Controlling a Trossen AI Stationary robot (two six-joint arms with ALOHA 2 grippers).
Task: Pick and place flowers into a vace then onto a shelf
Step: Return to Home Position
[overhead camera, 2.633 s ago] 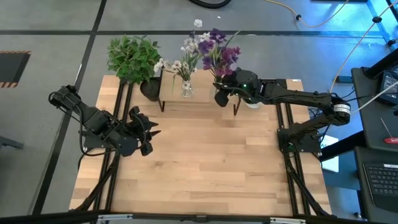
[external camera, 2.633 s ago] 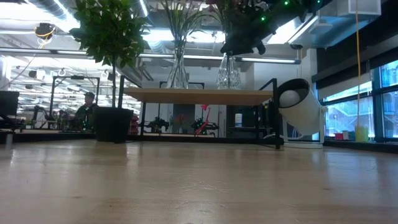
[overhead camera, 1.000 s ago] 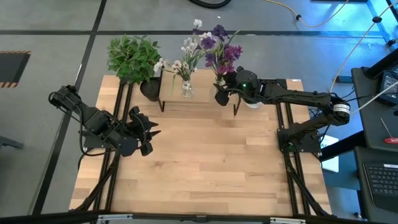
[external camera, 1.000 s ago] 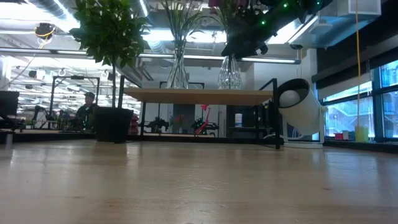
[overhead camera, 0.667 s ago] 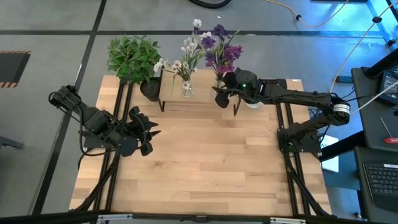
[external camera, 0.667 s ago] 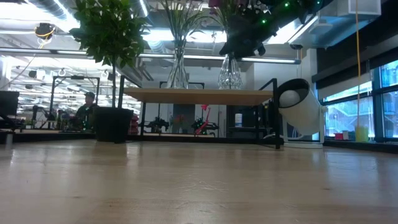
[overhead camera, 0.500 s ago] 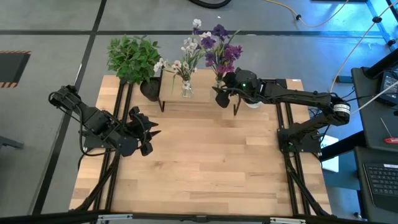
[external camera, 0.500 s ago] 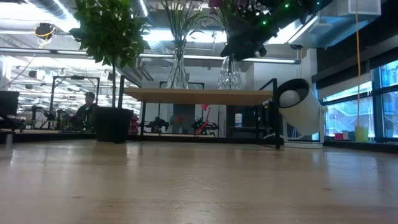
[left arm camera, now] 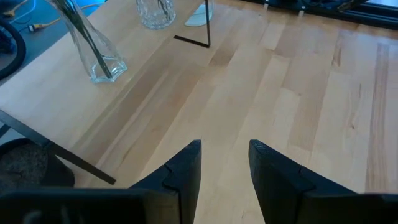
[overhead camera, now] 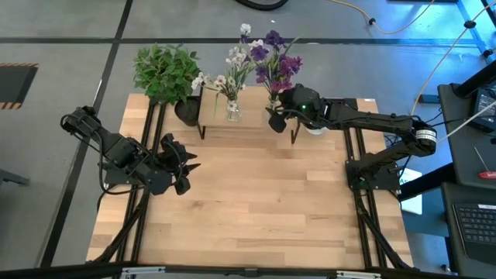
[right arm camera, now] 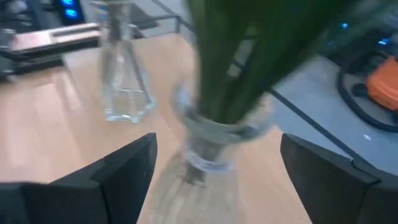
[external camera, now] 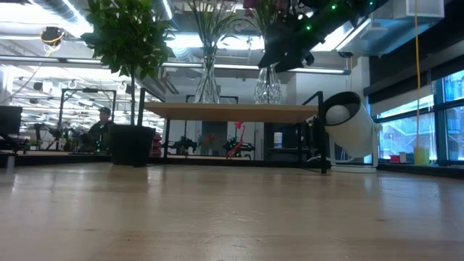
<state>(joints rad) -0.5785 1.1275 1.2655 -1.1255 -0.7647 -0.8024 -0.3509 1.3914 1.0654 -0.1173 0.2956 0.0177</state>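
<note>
The table (overhead camera: 256, 201) carries the shelf (overhead camera: 252, 125) along its far edge. On the shelf stand two vases, and the flowers (overhead camera: 271, 58) are in them. The right gripper (overhead camera: 277, 118), fingers spread wide and holding nothing, sits close to the right-hand vase (external camera: 267, 85). It should back straight away, clear of glass and stems. The left gripper (overhead camera: 180, 161), fingers parted, waits near the left edge.
</note>
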